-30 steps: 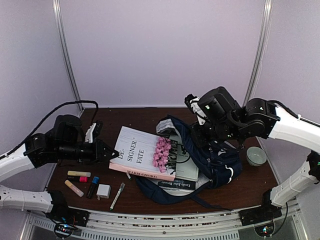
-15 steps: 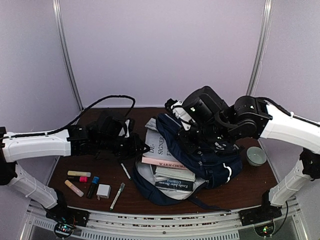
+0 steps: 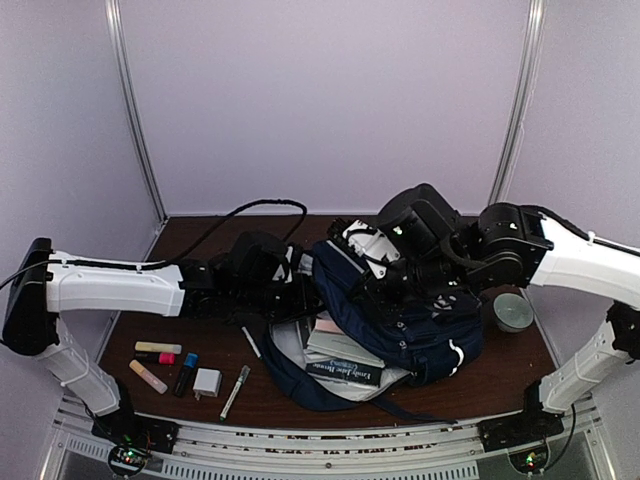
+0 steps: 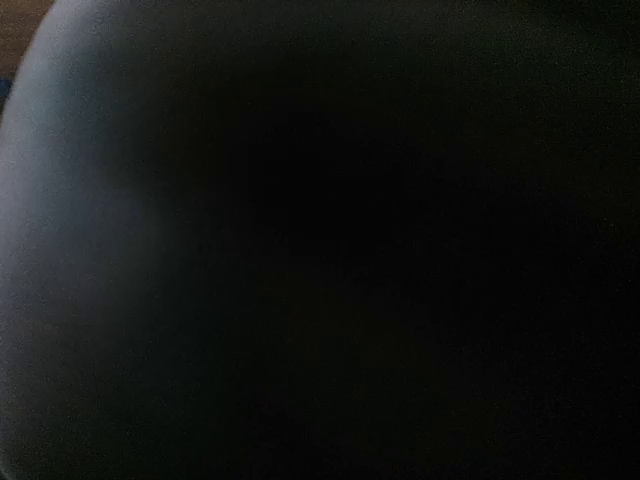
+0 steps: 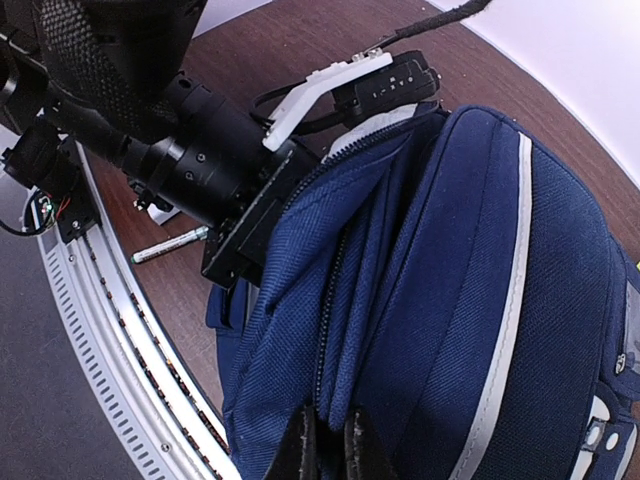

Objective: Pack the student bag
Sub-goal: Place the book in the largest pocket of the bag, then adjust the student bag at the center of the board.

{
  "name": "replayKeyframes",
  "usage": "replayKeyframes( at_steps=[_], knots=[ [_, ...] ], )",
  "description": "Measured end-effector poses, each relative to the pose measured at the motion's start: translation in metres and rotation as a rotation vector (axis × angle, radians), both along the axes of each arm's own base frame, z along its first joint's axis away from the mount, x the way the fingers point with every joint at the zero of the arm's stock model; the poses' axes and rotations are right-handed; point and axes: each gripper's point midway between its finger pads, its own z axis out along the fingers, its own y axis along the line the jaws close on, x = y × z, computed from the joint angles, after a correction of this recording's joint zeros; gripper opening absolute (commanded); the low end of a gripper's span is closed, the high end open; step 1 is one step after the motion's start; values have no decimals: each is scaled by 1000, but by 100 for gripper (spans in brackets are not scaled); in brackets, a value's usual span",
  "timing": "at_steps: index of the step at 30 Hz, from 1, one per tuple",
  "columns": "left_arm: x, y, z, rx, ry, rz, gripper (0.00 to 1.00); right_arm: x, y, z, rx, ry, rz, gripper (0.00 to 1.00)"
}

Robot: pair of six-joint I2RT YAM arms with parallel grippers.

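Clamping the left-facing mouth rim of the large navy-blue fabric backpack [image 3: 425, 325], right gripper [image 5: 325, 447] holds it open toward the nearer left gripper, buried inside, grip unreadable.

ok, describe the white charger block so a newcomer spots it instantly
Left of the navy student bag, small stationery lies at the front of the table. The white charger block sits between a blue-capped marker and a silver pen. It is the only squat, square piece among long, thin ones.
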Motion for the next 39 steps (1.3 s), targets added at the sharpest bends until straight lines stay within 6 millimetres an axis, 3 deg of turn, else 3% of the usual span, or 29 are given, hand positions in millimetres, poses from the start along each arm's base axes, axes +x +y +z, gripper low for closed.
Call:
replayKeyframes(
  at_steps=[4, 6, 10, 13, 17, 20, 25, 29, 32, 35, 39],
  knots=[
    [-8, -4, -2, -3, -32, -34, 43, -8, -9, -2, 12, 6, 29, 0],
    [-14, 2, -9, 10, -44, -42, 60, -11, -12, -2, 25, 9, 39, 0],
    [-25, 26, -12, 44, -72, -36, 85, -17, -16, -8, 56, 18, 57, 16],
    [-28, 45, 1, 57, -126, -31, 89, -24, -15, -14, 83, 53, 94, 24],
    [-33, 76, 27, 68, -212, -5, 91, -44, 1, -5, 158, 111, 198, 51],
    [-38, 103, 33, 89, -255, 31, 92, -55, 5, -4, 173, 145, 255, 64],
    [-48, 154, 22, 156, -286, 98, 97, -49, -1, -7, 152, 138, 210, 66],
    [-55, 182, 11, 180, -300, 131, 98, -29, -18, -5, 148, 102, 88, 59],
    [-56, 185, 12, 170, -312, 131, 96, -16, -38, -3, 171, 77, -10, 56],
    [-54, 176, 14, 158, -319, 118, 92, -11, -51, -8, 176, 69, -62, 55],
    [-48, 145, 7, 184, -298, 47, 90, -11, -55, -21, 161, 88, -86, 55]
  ],
)
